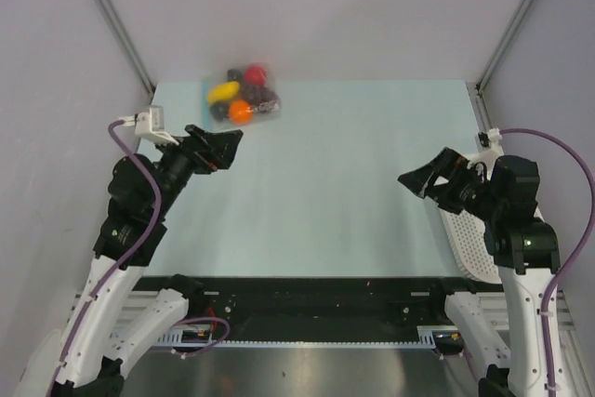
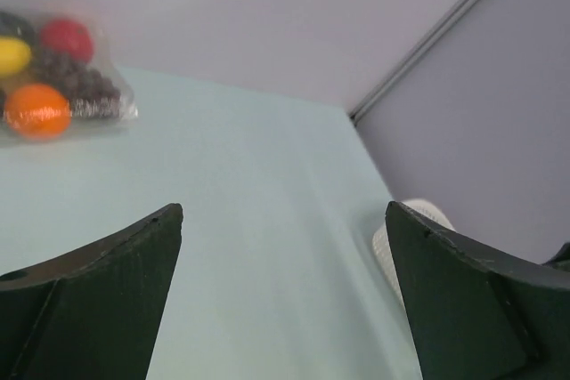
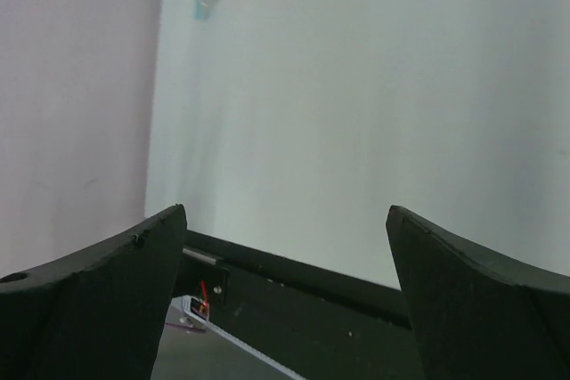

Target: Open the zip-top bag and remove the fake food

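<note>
Zip-top bag (image 1: 265, 104) sits at the far edge of the bench (image 1: 353, 183), left of centre, right up by the back wall. All the fake food (image 1: 246, 95) is inside it in one clump: yellow oblong (image 1: 221, 92) on the left, red ball (image 1: 256, 72) at the back, orange ball (image 1: 240, 112) nearest the arms, dark purple-ish bits btw them and off to the right.

Just on the near side of the bag, the left end effector (image 1: 216, 134) hovers over the bench. It's not touching the bag, and the jaws are spread wide w/ nothing btw them. On the left wrist cam the bag shows in the top-left corner, so it's ahead and off to the left of the fingers (image 2: 107, 291).

Over on the right side, the right end effector (image 1: 423, 166) is well apart from the bag, also spread wide & empty. Its wrist cam only catches the orange ball plus a bit of teal zip strip (image 3: 200, 11) at the top edge. White perforated basket (image 1: 469, 239) lies at the bench's right edge, partly hidden by the right arm.
</note>
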`<action>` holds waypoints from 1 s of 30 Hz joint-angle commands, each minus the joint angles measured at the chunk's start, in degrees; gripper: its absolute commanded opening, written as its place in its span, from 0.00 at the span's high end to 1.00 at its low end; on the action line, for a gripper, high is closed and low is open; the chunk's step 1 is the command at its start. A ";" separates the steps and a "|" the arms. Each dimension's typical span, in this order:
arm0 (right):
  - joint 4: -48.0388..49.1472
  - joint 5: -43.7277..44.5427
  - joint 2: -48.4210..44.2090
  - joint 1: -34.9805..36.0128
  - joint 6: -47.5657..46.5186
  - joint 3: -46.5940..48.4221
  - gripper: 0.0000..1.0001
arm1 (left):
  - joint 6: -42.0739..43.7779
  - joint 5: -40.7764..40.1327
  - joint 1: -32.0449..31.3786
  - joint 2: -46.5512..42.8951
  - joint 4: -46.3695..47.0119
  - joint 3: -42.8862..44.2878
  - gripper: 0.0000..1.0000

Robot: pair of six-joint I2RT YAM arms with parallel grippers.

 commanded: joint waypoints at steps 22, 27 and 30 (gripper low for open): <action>-16.50 20.19 19.58 1.11 -4.69 10.26 0.00 | -7.34 24.08 28.78 56.32 8.92 12.90 0.01; -5.70 12.92 17.82 0.59 -7.33 10.25 0.00 | -12.62 32.01 35.29 68.82 23.71 16.22 0.06; -2.86 8.69 21.76 -0.37 -6.55 12.35 0.00 | -11.49 36.32 35.56 77.78 22.67 23.86 0.11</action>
